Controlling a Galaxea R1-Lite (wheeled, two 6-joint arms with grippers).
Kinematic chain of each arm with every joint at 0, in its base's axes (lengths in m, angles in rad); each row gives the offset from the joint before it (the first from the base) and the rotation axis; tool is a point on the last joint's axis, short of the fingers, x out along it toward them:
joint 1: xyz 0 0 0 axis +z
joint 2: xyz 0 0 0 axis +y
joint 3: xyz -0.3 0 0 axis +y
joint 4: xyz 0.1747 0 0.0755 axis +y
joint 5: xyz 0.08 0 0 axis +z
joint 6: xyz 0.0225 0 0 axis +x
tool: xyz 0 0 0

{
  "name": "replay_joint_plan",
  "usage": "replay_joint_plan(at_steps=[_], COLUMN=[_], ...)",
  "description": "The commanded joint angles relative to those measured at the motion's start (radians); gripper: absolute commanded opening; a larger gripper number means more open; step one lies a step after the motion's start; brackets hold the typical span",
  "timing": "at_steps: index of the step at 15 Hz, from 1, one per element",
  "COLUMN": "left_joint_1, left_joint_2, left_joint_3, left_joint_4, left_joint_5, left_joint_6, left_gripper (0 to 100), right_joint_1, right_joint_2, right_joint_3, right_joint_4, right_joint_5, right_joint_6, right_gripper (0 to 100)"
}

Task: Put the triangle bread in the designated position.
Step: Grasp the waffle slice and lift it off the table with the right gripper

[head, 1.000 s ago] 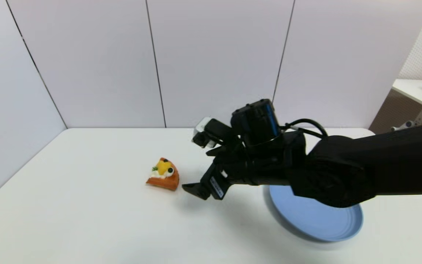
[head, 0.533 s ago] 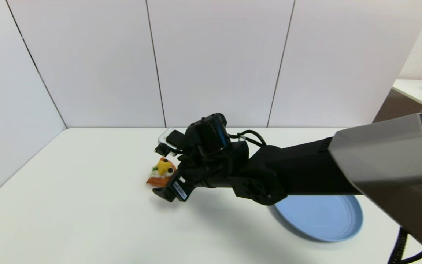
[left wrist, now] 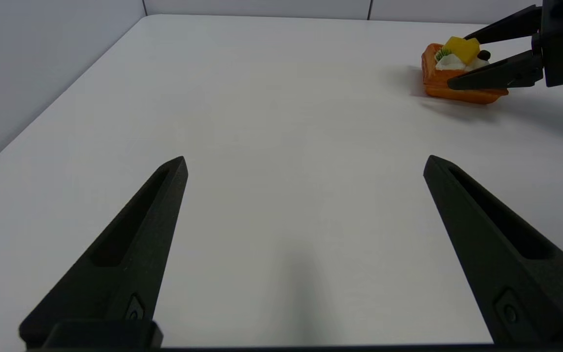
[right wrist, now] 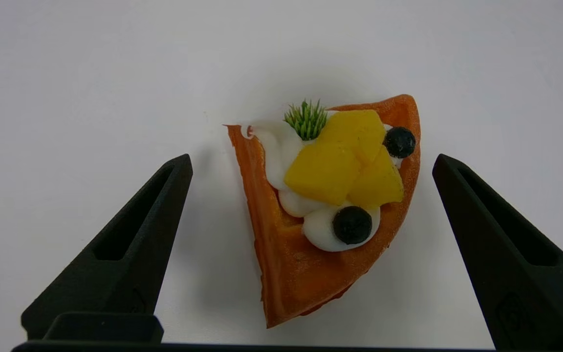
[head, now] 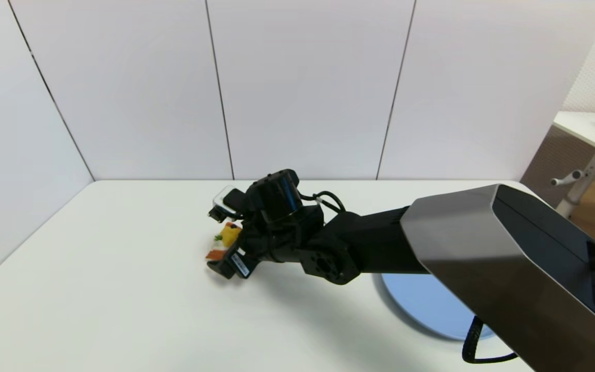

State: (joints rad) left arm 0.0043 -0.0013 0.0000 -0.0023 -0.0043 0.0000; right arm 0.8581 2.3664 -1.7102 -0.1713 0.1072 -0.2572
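Left pincer [left wrist: 306, 166] low over bare white counter [left wrist: 271, 122], two black fingers [left wrist: 130, 254] spread wide, nothing between them. Faint shadow on the counter between the fingers. Triangle bread [left wrist: 460, 73] lying on the counter well beyond, orange-brown wedge with white cream, yellow fruit piece, green bit, dark berry on top. Right pincer [left wrist: 462, 61] reaching in at the bread, one finger on each side of it, parted. Grey wall panels [left wrist: 42, 58] bordering the counter.

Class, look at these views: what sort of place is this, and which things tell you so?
Probably a robot lab test cell: a white table boxed by plain panels, a toy bread between the right gripper's open fingers, and a blue plate.
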Motion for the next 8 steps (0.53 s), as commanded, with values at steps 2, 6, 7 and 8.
replay_joint_plan(at_steps=[2,6,7,8], left_joint_1=[0.0,0.0,0.0,0.0], left_joint_2=[0.0,0.0,0.0,0.0], left_joint_3=[0.0,0.0,0.0,0.0], left_joint_4=[-0.002,-0.002,-0.002,-0.002], left_joint_5=[0.0,0.0,0.0,0.0], left_joint_6=[0.0,0.0,0.0,0.0], left_gripper=[100,100,100,100], right_joint_1=[-0.01,-0.014,-0.014,-0.016], right_joint_2=[0.008,0.025,0.033,0.033], right_joint_3=[0.0,-0.003,-0.003,-0.003], right_joint_4=[0.012,0.096,0.108,0.125], right_joint_5=[-0.047,-0.08,-0.081,-0.08], right_joint_6=[0.009,0.039,0.041,0.042], right_gripper=[100,0,0,0])
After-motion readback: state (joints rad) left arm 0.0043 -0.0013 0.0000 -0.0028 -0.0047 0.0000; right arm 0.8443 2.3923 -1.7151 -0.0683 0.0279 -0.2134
